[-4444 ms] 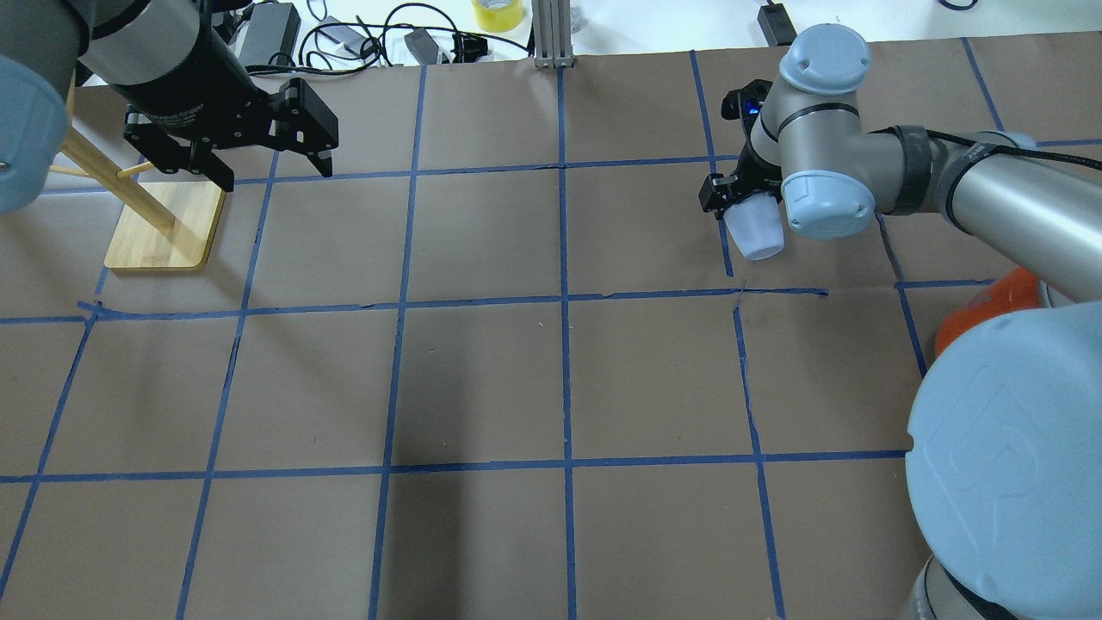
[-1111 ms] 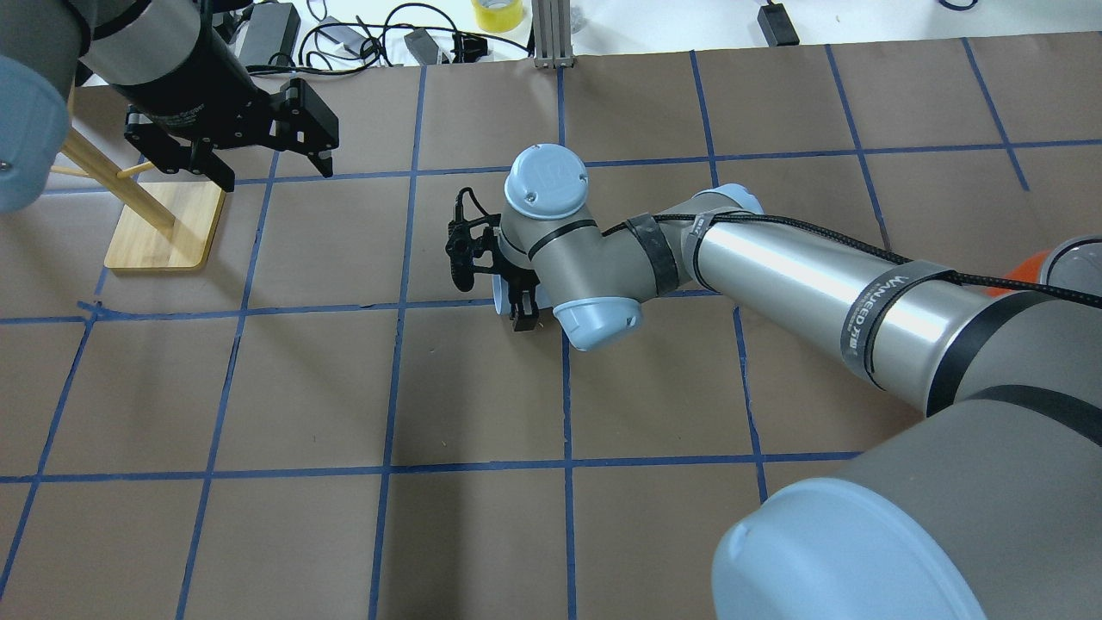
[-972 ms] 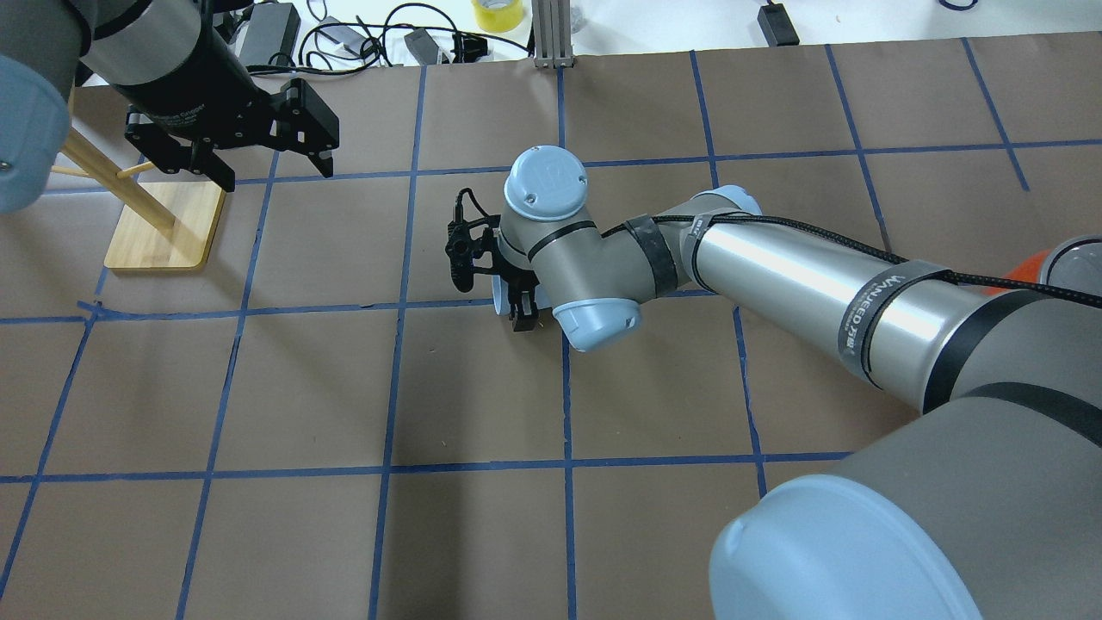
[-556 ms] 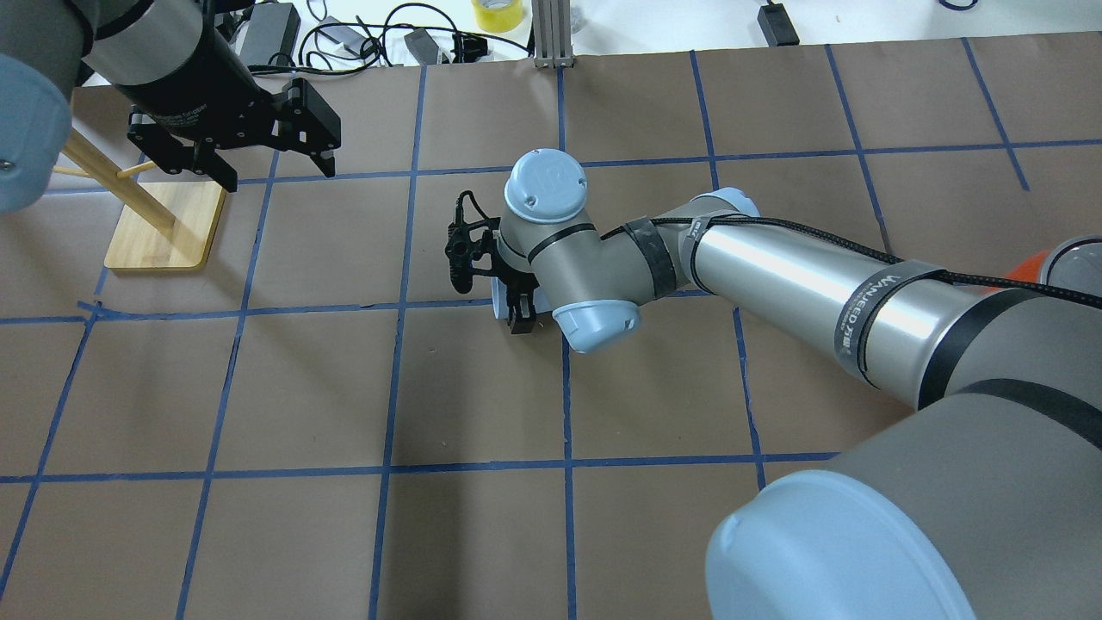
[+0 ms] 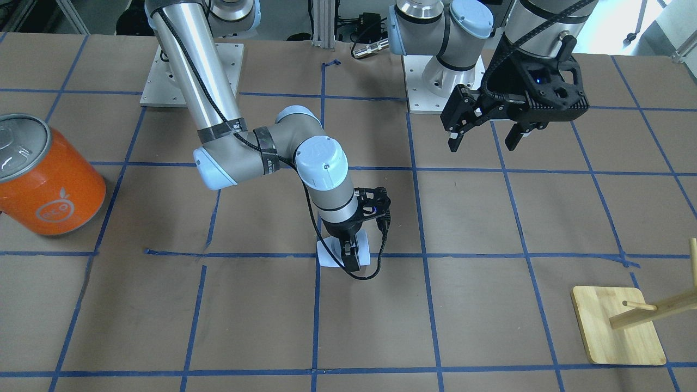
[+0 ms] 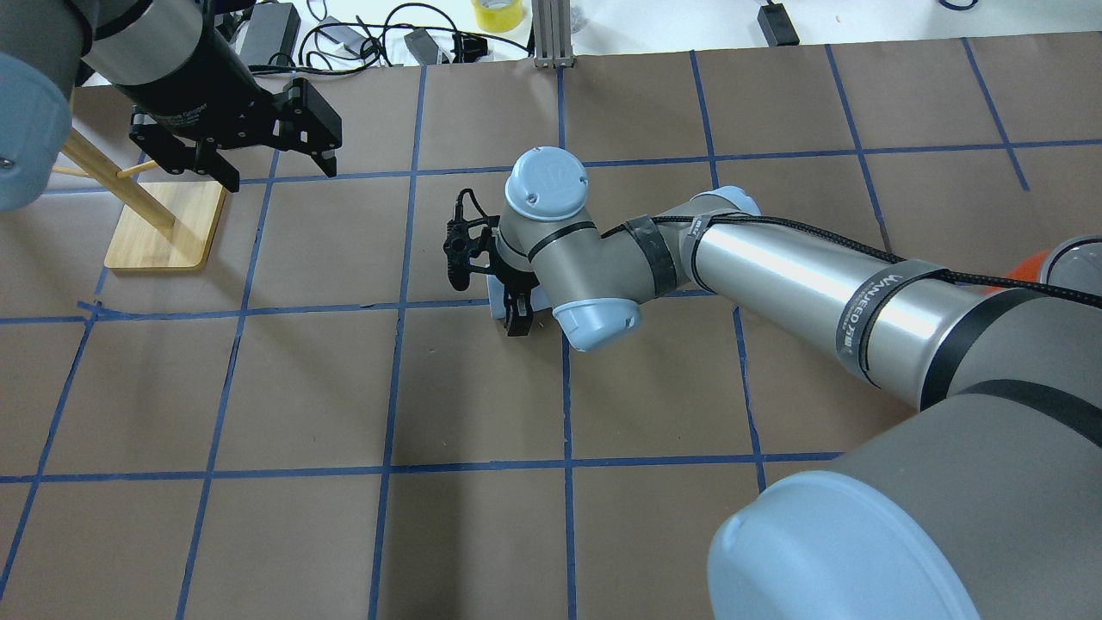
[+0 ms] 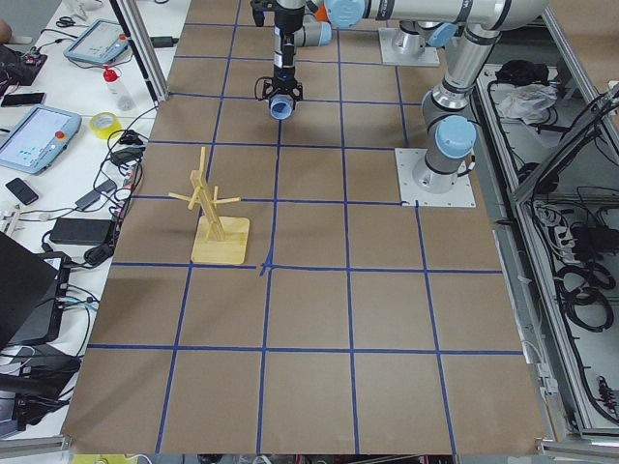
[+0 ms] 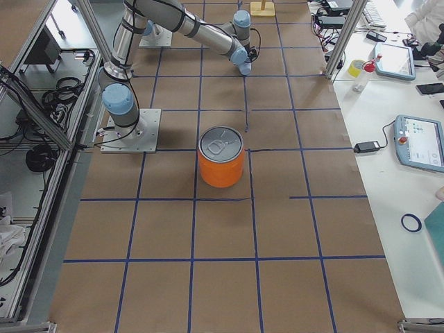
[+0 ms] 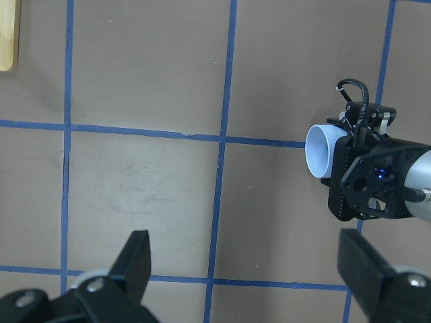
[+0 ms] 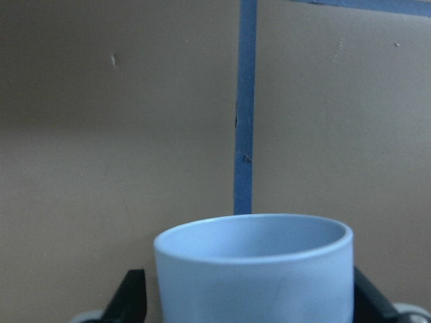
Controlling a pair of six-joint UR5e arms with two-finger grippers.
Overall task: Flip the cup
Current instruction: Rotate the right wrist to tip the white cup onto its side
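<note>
The cup (image 5: 328, 256) is a small pale blue-white tumbler between the open fingers of my right gripper (image 5: 348, 253) near the table's middle, on a blue tape crossing. It lies tilted on its side; the left wrist view shows its open mouth (image 9: 321, 151) facing sideways. In the right wrist view the cup (image 10: 256, 269) fills the bottom, with a black finger on each side. In the overhead view only a sliver of the cup (image 6: 496, 294) shows under my right wrist. My left gripper (image 6: 277, 172) is open and empty, high at the far left.
A big orange can (image 5: 49, 179) with a silver lid stands at the table's right end, also in the exterior right view (image 8: 222, 161). A wooden peg stand (image 6: 168, 226) sits under my left gripper. Cables and tape lie beyond the far edge.
My right arm carried the cup from the far right to the table's middle and lowered it. In the last second it barely shifted. My left gripper stayed open, almost still.
</note>
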